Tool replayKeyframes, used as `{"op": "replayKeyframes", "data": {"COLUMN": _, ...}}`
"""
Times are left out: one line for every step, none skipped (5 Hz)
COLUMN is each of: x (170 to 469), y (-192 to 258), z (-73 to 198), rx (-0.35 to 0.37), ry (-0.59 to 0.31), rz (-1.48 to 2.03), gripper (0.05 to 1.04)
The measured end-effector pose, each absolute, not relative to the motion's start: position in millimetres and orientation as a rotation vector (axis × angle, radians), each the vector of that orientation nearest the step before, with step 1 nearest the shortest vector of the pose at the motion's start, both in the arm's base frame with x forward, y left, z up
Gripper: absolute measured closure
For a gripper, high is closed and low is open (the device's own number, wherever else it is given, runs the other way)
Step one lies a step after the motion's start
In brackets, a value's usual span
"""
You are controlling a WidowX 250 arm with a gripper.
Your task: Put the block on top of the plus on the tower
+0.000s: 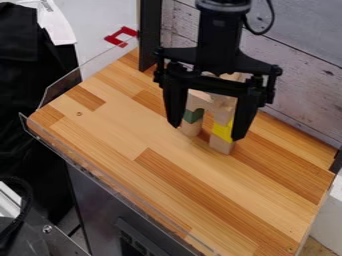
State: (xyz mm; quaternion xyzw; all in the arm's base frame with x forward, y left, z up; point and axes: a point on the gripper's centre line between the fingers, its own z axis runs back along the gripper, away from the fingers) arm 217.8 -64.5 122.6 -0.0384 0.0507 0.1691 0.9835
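Block (231,76) mostly hidden behind gripper (206,131), at tower's (221,131) top; jaws wide, either side of tower.

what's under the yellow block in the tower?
A plain wooden block, standing on the wooden tabletop. Its front sides show; its top is covered by the yellow block and its underside is hidden too.

We see a red piece (113,39) at the upper left, a black post (150,35) near the top, a planked wall (304,75) at the upper right and the wooden worktop (113,135) across the middle.
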Motion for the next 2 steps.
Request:
{"op": "replayKeyframes", "data": {"x": 229.9, "y": -60.4, "z": 114.8, "rx": -0.053, "ry": 0.051, "rz": 0.349, "gripper": 0.084}}
{"op": "replayKeyframes", "data": {"x": 238.7, "y": -55.3, "z": 112.8, "rx": -0.020, "ry": 0.003, "rz": 0.349, "gripper": 0.084}}
